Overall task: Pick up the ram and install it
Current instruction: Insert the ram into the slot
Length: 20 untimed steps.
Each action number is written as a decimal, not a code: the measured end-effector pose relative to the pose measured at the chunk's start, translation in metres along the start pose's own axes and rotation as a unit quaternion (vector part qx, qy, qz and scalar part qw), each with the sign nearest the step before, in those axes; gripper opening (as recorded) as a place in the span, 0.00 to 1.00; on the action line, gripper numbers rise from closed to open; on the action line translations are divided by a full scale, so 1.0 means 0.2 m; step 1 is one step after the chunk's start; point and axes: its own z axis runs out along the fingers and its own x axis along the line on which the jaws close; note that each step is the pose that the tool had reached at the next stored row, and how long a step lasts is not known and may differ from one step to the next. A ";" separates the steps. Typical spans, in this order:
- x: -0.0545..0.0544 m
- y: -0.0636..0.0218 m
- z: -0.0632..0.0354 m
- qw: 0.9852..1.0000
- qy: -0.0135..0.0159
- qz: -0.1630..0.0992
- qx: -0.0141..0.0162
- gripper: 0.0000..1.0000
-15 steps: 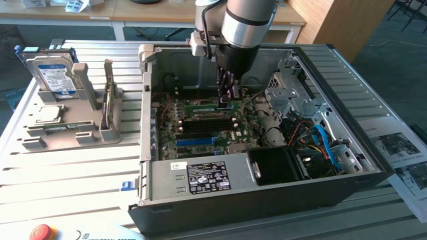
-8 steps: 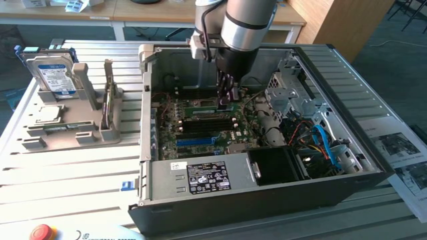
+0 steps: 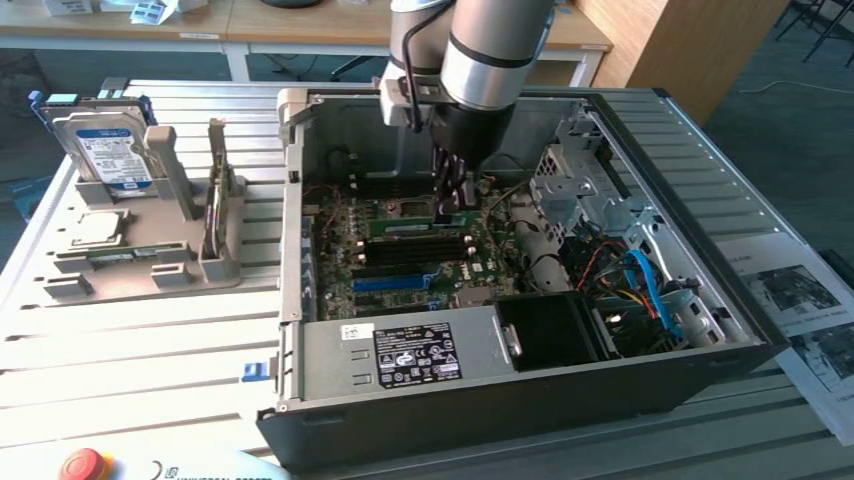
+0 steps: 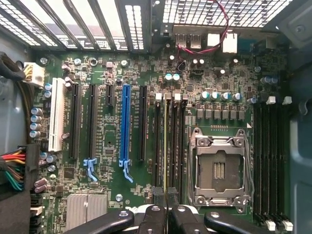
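Now the gripper point(image 4: 166, 196) is clamping the ram point(image 4: 165, 146) edge-on, holding it just beneath its fingertips point(image 4: 159, 196), perhaps touching the motherboard point(image 4: 146, 73).

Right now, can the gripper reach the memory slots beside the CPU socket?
Probably yes. The gripper, shut on the ram, hangs in the open case directly over the memory slots, ram running along them. Nothing shows between them; the red wires lie off by the rear ports.

Green motherboard point(image 4: 112, 122), tool point(image 4: 166, 201) pinching ram point(image 4: 165, 146) edge-on along memory slots point(image 4: 174, 146)
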 end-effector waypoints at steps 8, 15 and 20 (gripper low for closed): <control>0.00 -0.003 0.043 1.000 0.000 0.000 0.000 0.12; 0.00 -0.004 0.071 1.000 0.000 0.000 0.000 0.12; 0.00 -0.005 0.089 1.000 0.000 0.000 0.000 0.12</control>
